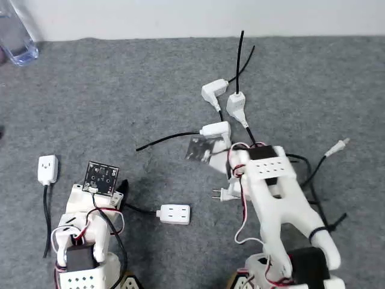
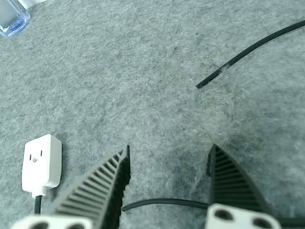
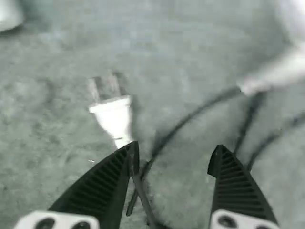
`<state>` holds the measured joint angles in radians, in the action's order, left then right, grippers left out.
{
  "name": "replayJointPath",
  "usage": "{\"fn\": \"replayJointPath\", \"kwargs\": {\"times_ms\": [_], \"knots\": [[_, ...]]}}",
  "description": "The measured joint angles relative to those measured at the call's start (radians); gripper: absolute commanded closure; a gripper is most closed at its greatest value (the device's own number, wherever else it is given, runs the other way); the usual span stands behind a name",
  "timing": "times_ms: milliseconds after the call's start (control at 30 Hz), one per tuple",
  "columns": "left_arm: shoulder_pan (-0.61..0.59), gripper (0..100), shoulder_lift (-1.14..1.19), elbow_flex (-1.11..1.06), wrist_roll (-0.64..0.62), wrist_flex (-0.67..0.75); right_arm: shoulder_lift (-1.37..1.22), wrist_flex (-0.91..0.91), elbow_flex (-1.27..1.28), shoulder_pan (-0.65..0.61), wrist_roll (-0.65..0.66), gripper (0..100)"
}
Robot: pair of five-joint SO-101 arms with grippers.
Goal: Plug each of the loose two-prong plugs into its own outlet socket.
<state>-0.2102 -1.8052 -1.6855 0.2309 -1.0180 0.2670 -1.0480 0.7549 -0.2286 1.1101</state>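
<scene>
Far left, a clear container (image 1: pixel 15 42) sits at the edge of the grey felt mat (image 1: pixel 120 90), out of the action. Next over is a single outlet socket (image 1: pixel 47 168), lying face up with its black cord trailing toward the robot, so its slots are open to a plug coming from above. The left gripper (image 2: pixel 169 150) hangs just beside that socket (image 2: pixel 42 162) with its jaws spread wide and nothing between them but felt and a thin black cord (image 2: pixel 162 202). My read is that it is parked there, ready to steady a socket. Moving along, a three-way outlet block (image 1: pixel 174 214) lies between the two arms. Then comes the one to watch, a white two-prong plug (image 3: pixel 112 114), flat on the mat with its prongs pointing away from the right gripper (image 3: pixel 176 148). That gripper is gaping and empty, with one finger close to the plug's tail. It looks lined up to take the plug by the body, leaving the prongs free for insertion. Beyond sit three more white sockets (image 1: pixel 216 129) on short cords. Far right, a second loose plug (image 1: pixel 340 144) waits well apart.
</scene>
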Motion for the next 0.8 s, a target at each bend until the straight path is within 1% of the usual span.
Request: {"fn": "replayJointPath", "kwargs": {"times_ms": [300, 433, 533, 633, 800], "knots": [[0.0, 75, 0.0, 0.0, 0.0, 0.0, -0.006, -0.002, 0.051, -0.123, 0.074, 75.7], [0.0, 75, 0.0, 0.0, 0.0, 0.0, -0.011, -0.002, 0.055, -0.12, 0.091, 75.7], [0.0, 75, 0.0, 0.0, 0.0, 0.0, -0.011, -0.002, 0.057, -0.094, 0.109, 75.7], [0.0, 75, 0.0, 0.0, 0.0, 0.0, -0.015, -0.002, 0.083, -0.103, 0.138, 75.7], [0.0, 75, 0.0, 0.0, 0.0, 0.0, -0.015, 0.005, 0.094, -0.098, 0.146, 75.7]]}}
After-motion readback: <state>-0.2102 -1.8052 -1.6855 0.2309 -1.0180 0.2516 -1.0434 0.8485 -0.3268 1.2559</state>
